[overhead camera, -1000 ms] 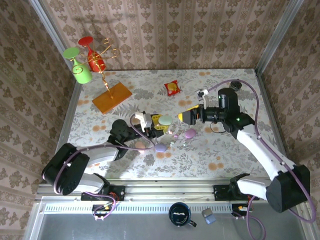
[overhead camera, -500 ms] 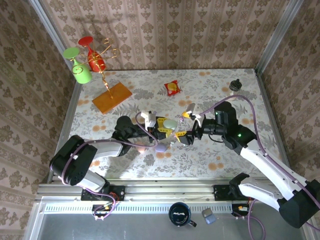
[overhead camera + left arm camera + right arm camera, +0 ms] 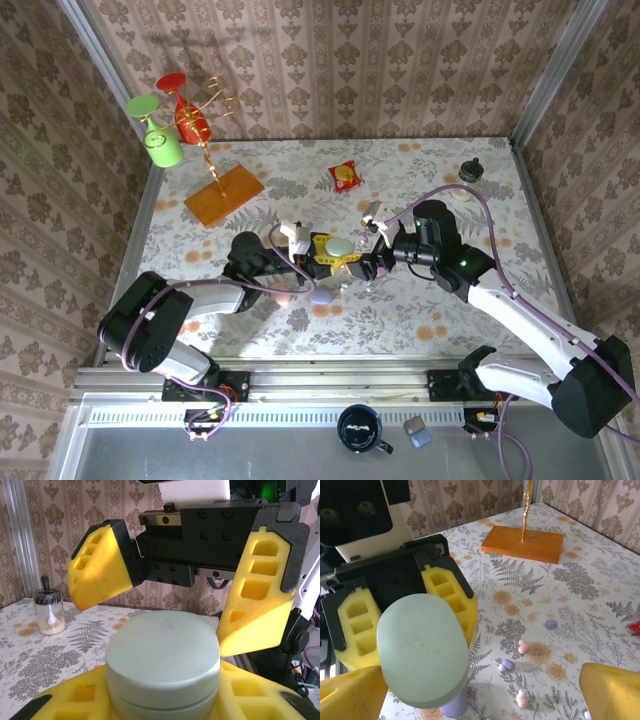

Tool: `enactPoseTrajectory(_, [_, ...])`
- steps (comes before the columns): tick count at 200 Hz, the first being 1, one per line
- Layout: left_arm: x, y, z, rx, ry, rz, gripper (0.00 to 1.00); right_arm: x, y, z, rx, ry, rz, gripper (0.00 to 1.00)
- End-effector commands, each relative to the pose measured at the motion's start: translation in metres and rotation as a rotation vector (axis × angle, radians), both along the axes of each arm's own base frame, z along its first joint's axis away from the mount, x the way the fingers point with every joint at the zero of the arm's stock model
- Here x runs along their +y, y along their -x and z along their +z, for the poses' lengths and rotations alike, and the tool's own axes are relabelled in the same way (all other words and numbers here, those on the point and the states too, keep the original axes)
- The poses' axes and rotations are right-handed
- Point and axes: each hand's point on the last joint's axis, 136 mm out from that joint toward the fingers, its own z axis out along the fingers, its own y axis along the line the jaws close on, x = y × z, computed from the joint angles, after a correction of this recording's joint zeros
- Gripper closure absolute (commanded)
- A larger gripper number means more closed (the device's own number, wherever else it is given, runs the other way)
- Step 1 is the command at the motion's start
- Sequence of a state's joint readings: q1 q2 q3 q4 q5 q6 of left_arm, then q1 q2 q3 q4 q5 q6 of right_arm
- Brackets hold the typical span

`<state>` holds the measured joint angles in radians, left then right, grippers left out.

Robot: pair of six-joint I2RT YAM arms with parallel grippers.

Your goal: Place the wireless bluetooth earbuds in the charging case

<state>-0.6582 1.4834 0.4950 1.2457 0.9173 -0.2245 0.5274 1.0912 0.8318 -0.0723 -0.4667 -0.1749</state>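
My left gripper (image 3: pixel 333 254) is shut on a closed pale green charging case (image 3: pixel 340 245), its yellow fingers (image 3: pixel 451 594) pressing the case (image 3: pixel 422 647) from both sides. Right in front of the case, my right gripper (image 3: pixel 360 266) stands open with its yellow fingers (image 3: pixel 100 565) spread on either side of the case (image 3: pixel 162 652) without touching it. Several tiny earbuds lie on the table beyond the case: a purple one (image 3: pixel 551 624), a pink one (image 3: pixel 522 647), another purple one (image 3: pixel 507 665) and a pink one (image 3: pixel 522 698).
A purple case (image 3: pixel 321 296) and a pinkish case (image 3: pixel 283 290) lie on the table under the left arm. Farther back are a wooden stand (image 3: pixel 224 193) with hanging glasses, a red packet (image 3: pixel 344 176) and a small jar (image 3: pixel 470 170).
My right gripper has turned and shifted slightly, staying right in front of the green case. The left gripper has kept its hold on the case, shifting slightly right.
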Motion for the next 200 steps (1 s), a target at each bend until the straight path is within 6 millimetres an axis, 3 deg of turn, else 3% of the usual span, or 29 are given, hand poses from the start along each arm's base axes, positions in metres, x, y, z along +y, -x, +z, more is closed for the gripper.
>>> enactPoseTrajectory(1, [0.002,0.01,0.007,-0.059,0.023,-0.038,0.64,-0.005,-0.019,0.033,-0.054,-0.066,-0.097,0.02])
enactPoseTrajectory(71, [0.007,0.005,0.004,-0.059,0.017,-0.023,0.64,-0.015,-0.045,0.045,0.023,-0.181,-0.232,0.03])
enactPoseTrajectory(93, [0.008,0.006,0.003,-0.05,0.016,-0.019,0.64,-0.011,-0.039,0.049,0.028,-0.191,-0.19,0.03])
enactPoseTrajectory(122, [0.009,0.003,0.002,-0.059,0.017,0.008,0.64,-0.002,-0.009,0.061,0.004,-0.241,-0.047,0.03])
enactPoseTrajectory(147, [0.011,0.003,0.0,-0.062,0.016,0.026,0.64,-0.011,0.002,0.068,-0.008,-0.283,-0.073,0.0])
enactPoseTrajectory(173, [0.016,0.004,-0.004,-0.056,0.014,0.057,0.64,-0.039,-0.008,0.055,0.039,-0.286,-0.27,0.0])
enactPoseTrajectory(200, [0.022,0.003,-0.005,-0.065,0.015,0.099,0.64,-0.068,-0.015,0.02,0.187,-0.284,-0.471,0.0])
